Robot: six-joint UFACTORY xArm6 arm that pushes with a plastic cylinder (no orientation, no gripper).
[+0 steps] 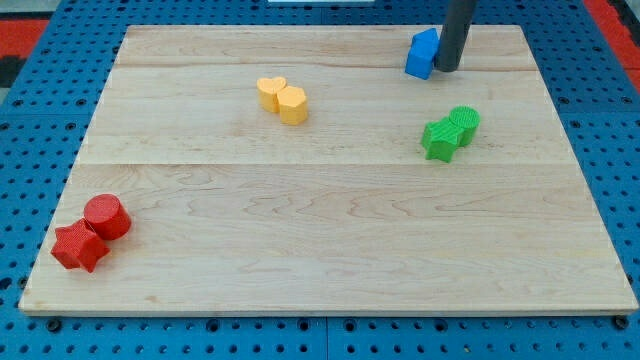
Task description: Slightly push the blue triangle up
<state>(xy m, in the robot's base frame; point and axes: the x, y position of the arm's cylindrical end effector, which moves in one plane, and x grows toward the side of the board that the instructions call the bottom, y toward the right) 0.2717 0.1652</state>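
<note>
The blue triangle [422,55] lies near the view's top right of the wooden board [330,230]. My tip [447,69] stands right against the block's right side, at its lower right corner. The dark rod rises out of the view's top and hides part of the block's right edge.
A yellow heart [270,91] and a yellow hexagon [293,104] touch at upper middle. A green star [439,139] and a green cylinder [464,123] touch at the right. A red cylinder [106,216] and a red star [78,246] touch at lower left.
</note>
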